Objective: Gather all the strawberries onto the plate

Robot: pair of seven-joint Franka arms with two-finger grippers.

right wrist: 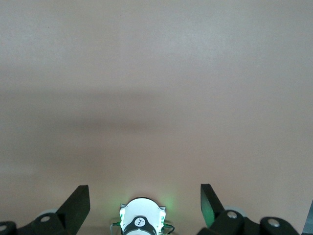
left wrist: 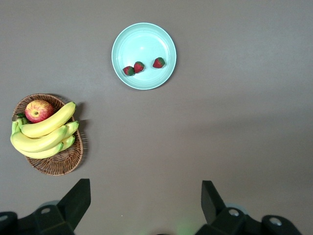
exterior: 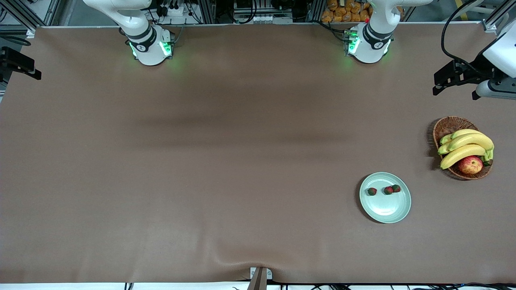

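Strawberries (exterior: 371, 191) were seen lying inside the plate (exterior: 387, 211), all three, two touching and one a little apart, so the job looked done and nothing was being held. The plate sat on the table (exterior: 201, 161) near the basket (exterior: 447, 127) of bananas (exterior: 463, 151) and an apple (exterior: 470, 164), toward the left arm's end. The left end effector (left wrist: 146, 205) was held wide open and empty high over the table with the berries well apart from it, and the right end effector (right wrist: 144, 205) was kept waiting, open too, over bare table.
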